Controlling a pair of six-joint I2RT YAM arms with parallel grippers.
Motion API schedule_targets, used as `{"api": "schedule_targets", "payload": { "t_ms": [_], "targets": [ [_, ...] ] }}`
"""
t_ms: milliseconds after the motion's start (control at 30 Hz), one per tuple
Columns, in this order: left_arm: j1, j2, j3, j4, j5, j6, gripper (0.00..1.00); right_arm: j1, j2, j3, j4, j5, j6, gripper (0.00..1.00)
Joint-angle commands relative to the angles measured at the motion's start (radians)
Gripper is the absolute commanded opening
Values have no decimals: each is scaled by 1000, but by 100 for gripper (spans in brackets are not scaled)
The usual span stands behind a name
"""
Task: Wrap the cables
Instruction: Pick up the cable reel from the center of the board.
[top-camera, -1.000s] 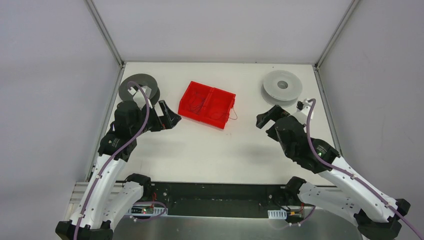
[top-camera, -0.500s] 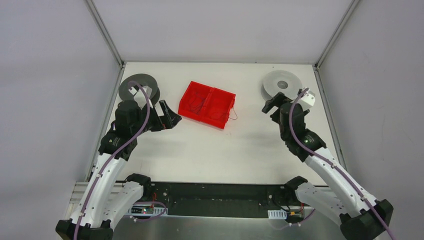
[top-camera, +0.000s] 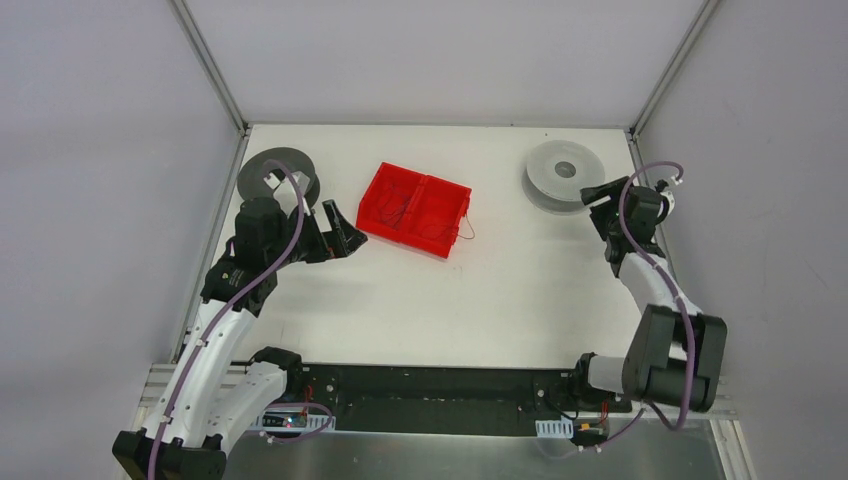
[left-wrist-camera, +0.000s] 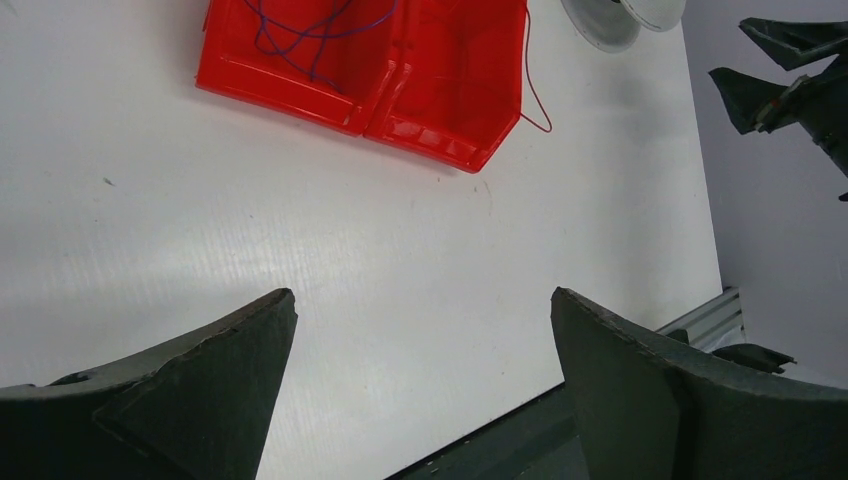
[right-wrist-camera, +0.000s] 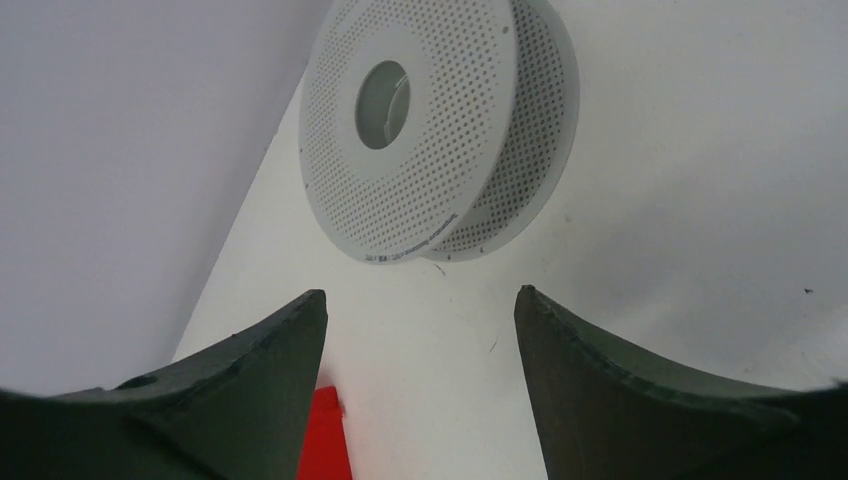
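From above, the left hand (top-camera: 340, 232) hangs with its jaws spread and nothing in them, just beside the near-left corner of the red plastic two-compartment bin (top-camera: 432, 196). The thin curly cables (top-camera: 400, 212) lie inside that bin, and one red strand (top-camera: 468, 226) trails over its right wall onto the white table (top-camera: 450, 290). The right hand (top-camera: 597, 193), likewise released and empty, sits right by the pale grey perforated spool (top-camera: 565, 172) at the far right. A dark grey spool (top-camera: 275, 170) lies behind the left arm. No wrapping has begun, I judge.

The left wrist view shows broad, blunt fingers (left-wrist-camera: 200, 400) over bare table, with the bin ahead. A dark, looped wire fills the left compartment, and the red strand hangs outside. The likely failure is here: wires this fine could slip between closing pads, or several could come up as one tangle. The bin looks light, so a snagged wire might drag or tip it (the trailing strand is the most likely to catch on the wall).

The right wrist view frames the spool lying flat, centred between the open fingers (right-wrist-camera: 250, 380), with a corner of the red bin below. A careless approach could shove the spool towards the nearby table edge. Gripped by its smooth rim, it might also twist out of the hand.
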Motion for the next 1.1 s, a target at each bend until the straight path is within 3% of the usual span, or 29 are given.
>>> {"api": "schedule_targets", "payload": {
  "t_ms": [0,133,567,667,800,967,1067],
  "targets": [
    [-4,8,7,16,29,-15,98,-93,157,-32,360,-268,163,72],
    [-6,20,7,16,37,-15,98,-126,305,14,430,-267,196,72],
    [-6,87,20,13,68,-1,94,-169,752,107,1020,-359,419,72],
    [-6,87,22,11,65,7,92,-184,829,143,1117,-394,491,60],
    [-2,88,25,5,54,9,90,-195,841,148,1151,-427,509,34],
    [-1,82,31,3,104,50,88,-208,721,103,1085,-483,485,8],
    [1,85,41,4,141,71,86,-237,610,56,1020,-517,482,0]
  ]
}}
